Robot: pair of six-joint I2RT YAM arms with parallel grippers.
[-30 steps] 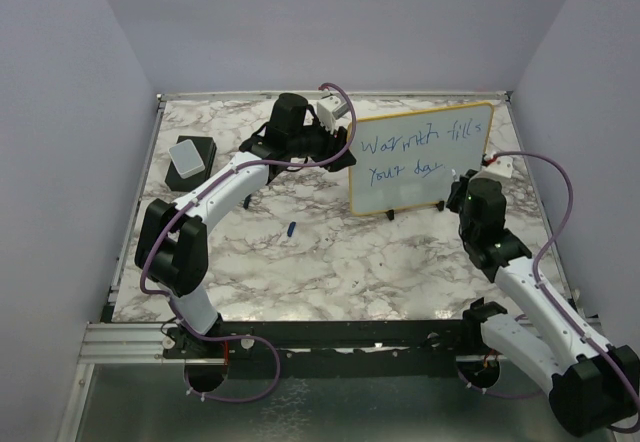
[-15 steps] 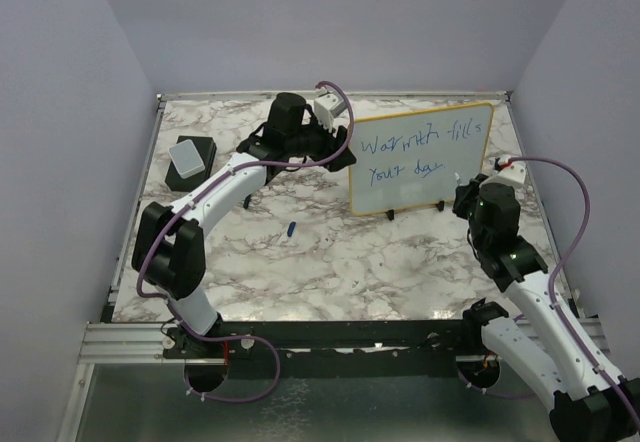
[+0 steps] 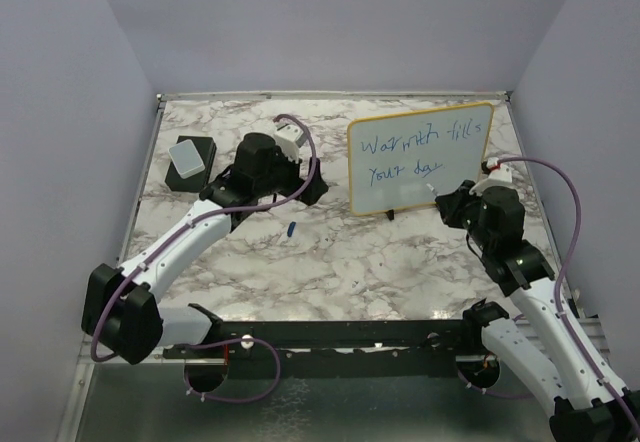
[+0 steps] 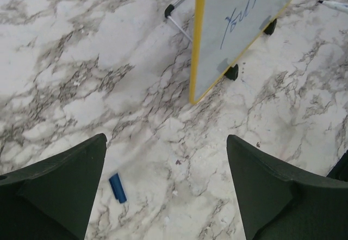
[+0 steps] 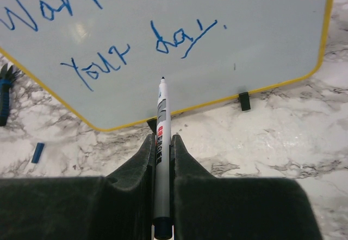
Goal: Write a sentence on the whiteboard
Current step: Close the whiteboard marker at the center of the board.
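The left arm (image 3: 190, 232) and right arm (image 3: 545, 327) have white link shells joined by black, rounded joint housings, each trailed by a thin purple cable (image 3: 570, 202). The left gripper (image 4: 166, 137) has dark green, wedge-shaped fingers (image 4: 60, 191) with blunt tips.

The sentence (image 5: 166, 44) on the whiteboard (image 5: 261, 33) sits below the top edge.

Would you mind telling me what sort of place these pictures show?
Likely a robot test cell: a left arm and right arm bolted to a marble-patterned table, plain lilac walls closing it in, and a whiteboard standing on it.
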